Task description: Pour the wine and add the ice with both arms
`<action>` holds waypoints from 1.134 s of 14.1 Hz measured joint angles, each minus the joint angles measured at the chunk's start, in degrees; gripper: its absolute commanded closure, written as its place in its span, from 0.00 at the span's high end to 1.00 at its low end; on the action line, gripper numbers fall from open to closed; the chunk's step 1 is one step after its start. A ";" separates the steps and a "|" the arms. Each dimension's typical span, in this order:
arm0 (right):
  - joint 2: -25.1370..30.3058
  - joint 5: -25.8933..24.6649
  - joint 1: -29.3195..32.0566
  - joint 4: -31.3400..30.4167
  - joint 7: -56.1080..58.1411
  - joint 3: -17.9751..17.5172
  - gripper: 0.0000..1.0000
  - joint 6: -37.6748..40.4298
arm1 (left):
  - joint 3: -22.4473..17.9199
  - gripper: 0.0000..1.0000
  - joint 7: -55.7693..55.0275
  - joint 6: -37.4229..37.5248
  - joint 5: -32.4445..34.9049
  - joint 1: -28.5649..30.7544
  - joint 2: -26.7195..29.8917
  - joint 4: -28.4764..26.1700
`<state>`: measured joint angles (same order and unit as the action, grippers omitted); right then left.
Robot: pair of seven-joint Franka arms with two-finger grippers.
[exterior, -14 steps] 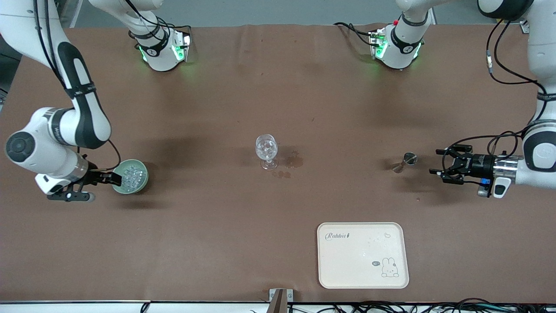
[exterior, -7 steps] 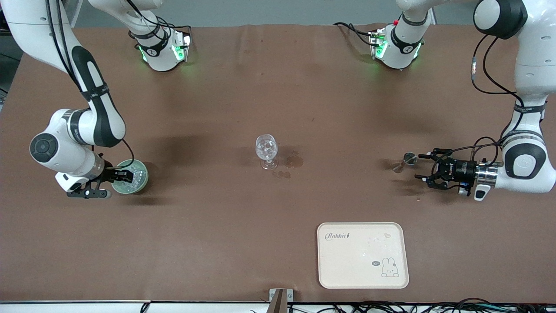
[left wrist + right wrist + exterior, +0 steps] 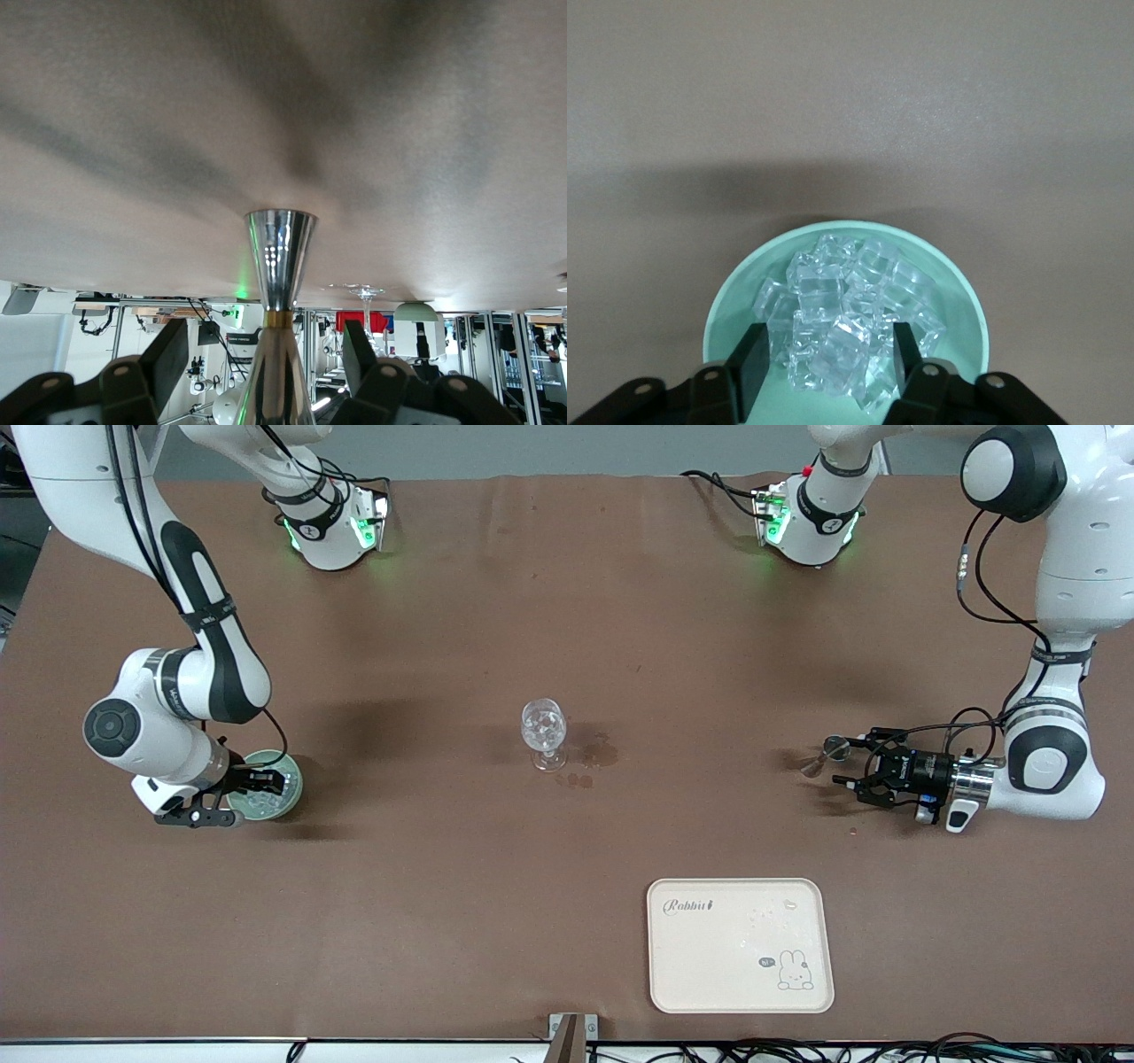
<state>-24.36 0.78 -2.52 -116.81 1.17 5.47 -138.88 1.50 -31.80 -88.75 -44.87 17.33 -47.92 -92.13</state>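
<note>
A pale green bowl (image 3: 294, 790) holds several clear lumps of ice (image 3: 852, 297) near the right arm's end of the table. My right gripper (image 3: 266, 783) is over the bowl, open, with its fingers (image 3: 752, 363) dipped in on either side of the ice pile. A silver double-cone jigger (image 3: 828, 751) stands near the left arm's end. My left gripper (image 3: 852, 763) is level with it and open, its fingers (image 3: 168, 354) on either side of the jigger (image 3: 279, 257) without touching. A clear stemmed glass (image 3: 543, 732) stands mid-table.
A cream tray (image 3: 740, 974) with a rabbit print lies nearer the front camera than the jigger. Dark wet stains (image 3: 599, 755) mark the brown cloth beside the glass. The two arm bases (image 3: 328, 522) stand along the farthest table edge.
My left gripper has moved in toward the jigger until its fingers flank it. My right gripper has moved over the bowl, its fingers now down among the ice.
</note>
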 measured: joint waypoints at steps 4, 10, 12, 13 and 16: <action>-0.02 0.00 0.00 -1.79 -0.08 0.04 0.25 -1.90 | 0.29 0.68 0.20 0.31 -0.30 -0.01 -0.95 -0.03; 0.20 0.00 0.15 -1.17 -0.28 0.40 0.03 -2.21 | 0.55 0.57 0.22 1.37 -0.38 -0.30 -1.25 -0.09; 1.29 0.00 0.16 -0.41 -0.28 0.48 0.03 -1.25 | 0.59 0.54 0.23 1.38 -0.55 -0.33 -1.55 -0.11; 2.36 0.00 0.17 0.28 -0.28 0.51 0.03 0.15 | 0.59 0.53 0.23 1.38 -0.87 -0.35 -1.70 -0.12; 7.20 0.00 0.56 4.25 -0.28 0.66 0.03 9.22 | 0.59 0.46 0.23 1.39 -1.28 -0.40 -1.85 -0.17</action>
<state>-17.16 0.78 -1.97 -112.56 0.89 6.13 -129.66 2.09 -31.57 -87.36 -46.15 16.93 -49.77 -92.30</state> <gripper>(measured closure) 0.771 0.485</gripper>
